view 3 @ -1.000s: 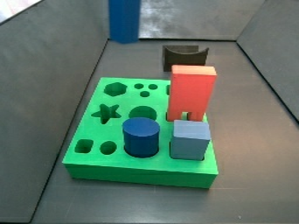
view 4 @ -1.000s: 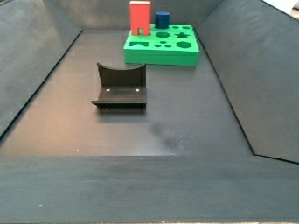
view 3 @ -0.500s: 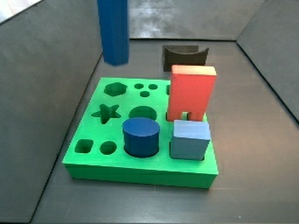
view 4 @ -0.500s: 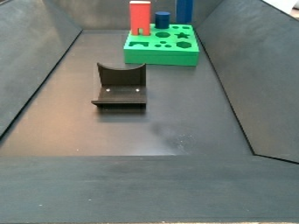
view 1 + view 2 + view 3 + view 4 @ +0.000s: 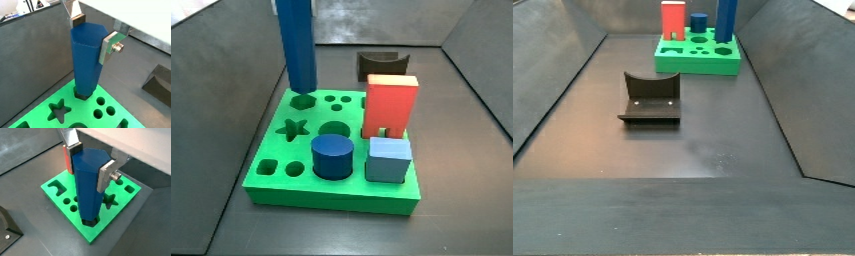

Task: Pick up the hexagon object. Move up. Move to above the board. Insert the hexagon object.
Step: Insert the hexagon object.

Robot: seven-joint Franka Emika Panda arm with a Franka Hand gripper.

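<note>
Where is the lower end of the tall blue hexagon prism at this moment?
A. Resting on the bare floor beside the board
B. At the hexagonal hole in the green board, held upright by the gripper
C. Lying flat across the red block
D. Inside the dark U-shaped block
B: in both wrist views the gripper clamps the hexagon object upright, its lower end at the hexagonal hole of the board; how deep it sits cannot be told.

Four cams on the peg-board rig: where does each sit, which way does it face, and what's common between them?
Wrist view: on the wrist, looking down the gripper, shut on the hexagon object, onto the board.
Wrist view: same, opposite side; gripper, fixture at the edge.
Side view: near the board, looking down; no gripper visible.
Side view: far end, looking along the floor past the fixture; no gripper.
All share hexagon object and board.
</note>
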